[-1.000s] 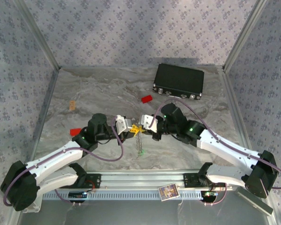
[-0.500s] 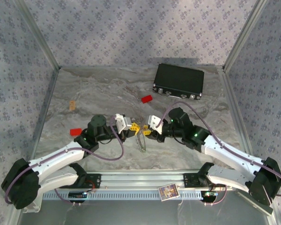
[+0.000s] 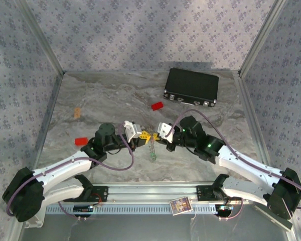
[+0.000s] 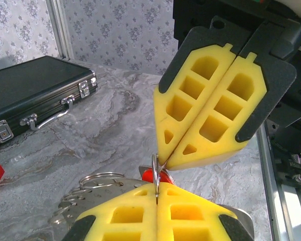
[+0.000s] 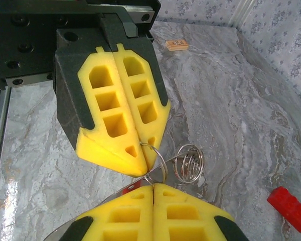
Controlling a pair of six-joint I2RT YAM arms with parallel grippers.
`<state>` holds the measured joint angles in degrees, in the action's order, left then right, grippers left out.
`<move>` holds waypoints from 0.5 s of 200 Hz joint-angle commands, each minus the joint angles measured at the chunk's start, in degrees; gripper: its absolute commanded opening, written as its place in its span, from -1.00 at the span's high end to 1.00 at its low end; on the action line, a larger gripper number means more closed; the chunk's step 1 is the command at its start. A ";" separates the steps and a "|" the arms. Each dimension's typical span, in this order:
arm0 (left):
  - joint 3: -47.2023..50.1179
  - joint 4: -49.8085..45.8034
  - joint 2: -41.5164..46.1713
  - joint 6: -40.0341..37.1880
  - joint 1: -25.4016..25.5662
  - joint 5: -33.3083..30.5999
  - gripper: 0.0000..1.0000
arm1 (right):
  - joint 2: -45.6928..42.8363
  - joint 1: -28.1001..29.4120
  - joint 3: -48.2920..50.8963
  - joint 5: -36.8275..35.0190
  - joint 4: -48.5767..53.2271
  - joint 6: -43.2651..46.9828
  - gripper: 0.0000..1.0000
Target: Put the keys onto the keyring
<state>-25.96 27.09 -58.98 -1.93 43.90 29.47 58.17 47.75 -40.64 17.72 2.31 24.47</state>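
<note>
My left gripper (image 3: 143, 136) and right gripper (image 3: 158, 136) meet tip to tip above the middle of the table, both shut. The keyring (image 4: 155, 173) is a thin silvery hoop, seen edge-on in the left wrist view and clamped between the left pads. In the right wrist view the keyring (image 5: 157, 155) curves from the left gripper's seam down to my right gripper (image 5: 154, 185). The red key (image 5: 132, 187) juts from the right jaws, its head beside a flat metal blade. A coil of smaller rings (image 5: 188, 163) dangles beside them. The green key cannot be made out.
A black case (image 3: 191, 86) lies at the back right. One red block (image 3: 157, 106) sits in front of it and another (image 3: 81, 141) at the left. A small tan piece (image 3: 78, 112) lies at the far left. Metal rails edge the table.
Both grippers stayed shut and tip to tip. Their meeting point drifted slightly right, the right arm shifted its pose, and the dangling rings swung right with them.
</note>
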 commanded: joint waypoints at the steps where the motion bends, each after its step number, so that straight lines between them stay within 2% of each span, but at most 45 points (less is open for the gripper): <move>1: -0.14 4.54 0.80 0.52 0.40 0.69 1.00 | 0.09 0.47 -0.38 1.00 0.74 0.96 1.00; 30: -0.08 5.38 1.06 0.29 0.39 0.68 1.00 | 1.27 0.42 -1.18 5.90 3.07 1.16 1.00; 46: -0.01 5.69 1.14 -0.21 0.39 0.67 1.00 | 1.85 0.46 -1.75 5.49 3.80 1.01 1.00; 74: 0.27 5.04 1.05 -1.52 0.39 0.40 1.00 | -0.23 -0.01 -1.49 4.00 2.81 0.20 0.41; 100: 0.77 5.05 1.14 -2.47 0.40 0.23 1.00 | -3.36 -2.05 -1.05 5.91 2.14 -1.45 0.32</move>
<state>-25.36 27.35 -58.96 -2.72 44.01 29.08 58.28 47.35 -40.77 21.19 4.58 24.82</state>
